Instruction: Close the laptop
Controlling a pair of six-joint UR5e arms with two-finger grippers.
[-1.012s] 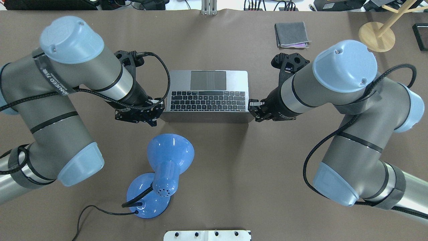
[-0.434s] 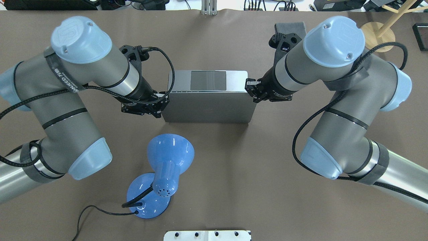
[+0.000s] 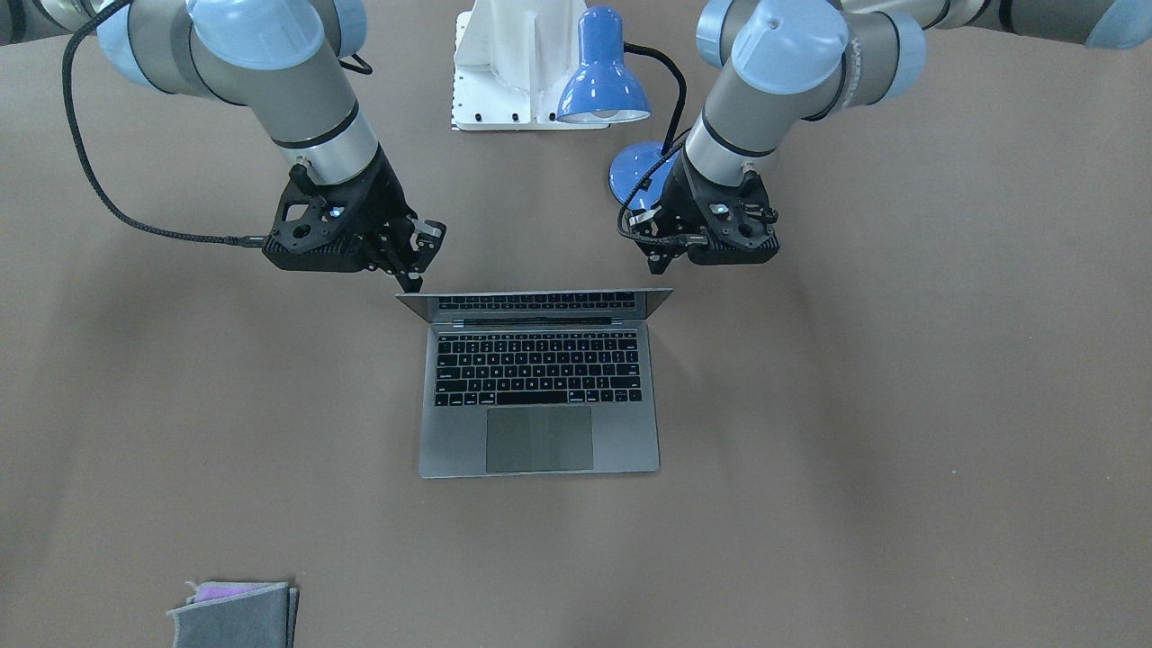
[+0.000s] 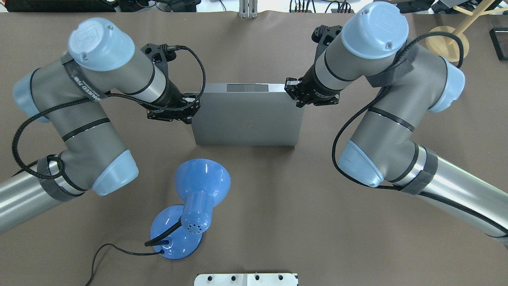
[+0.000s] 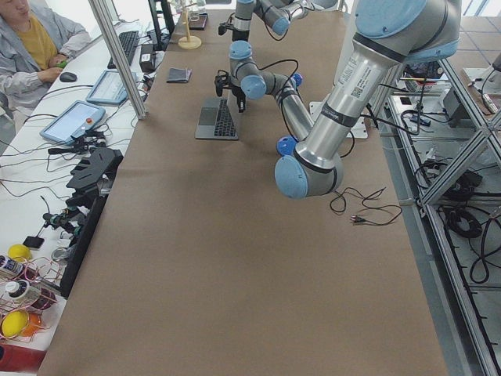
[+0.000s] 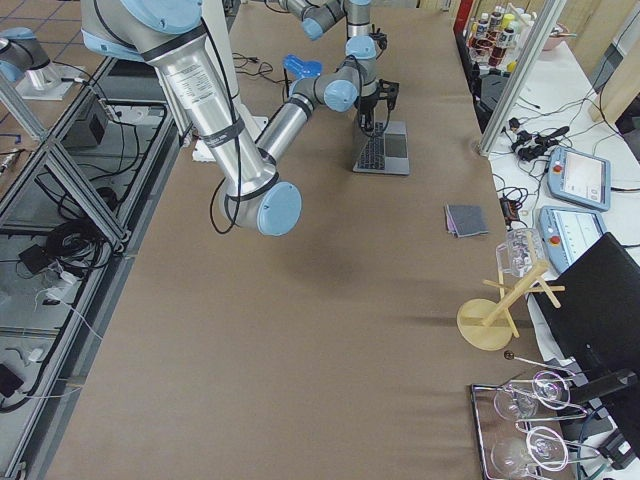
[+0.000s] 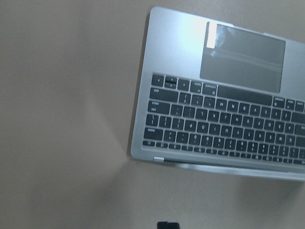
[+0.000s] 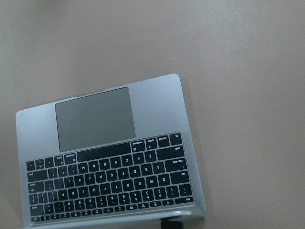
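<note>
The space-grey laptop (image 4: 246,119) sits mid-table with its lid tipped far over the keyboard. In the overhead view only a strip of trackpad (image 4: 247,87) shows past the lid. The front view shows the keys (image 3: 538,369) under the leaning lid. My left gripper (image 4: 193,112) is shut, its tips at the lid's left top corner, and it also shows in the front view (image 3: 655,261). My right gripper (image 4: 289,89) is shut at the lid's right top corner, and it also shows in the front view (image 3: 414,274). Both wrist views look down on the keyboard (image 7: 214,119) (image 8: 109,167).
A blue desk lamp (image 4: 198,186) with a black cable stands close behind the laptop, toward the robot. A white base plate (image 4: 246,279) lies at the near edge. A folded grey cloth (image 3: 236,614) and a wooden stand (image 4: 444,39) are at the far right side.
The lid has swung from upright down over the keyboard, hiding the keys in the overhead view. Both grippers moved away from the robot along with the lid's top edge.
</note>
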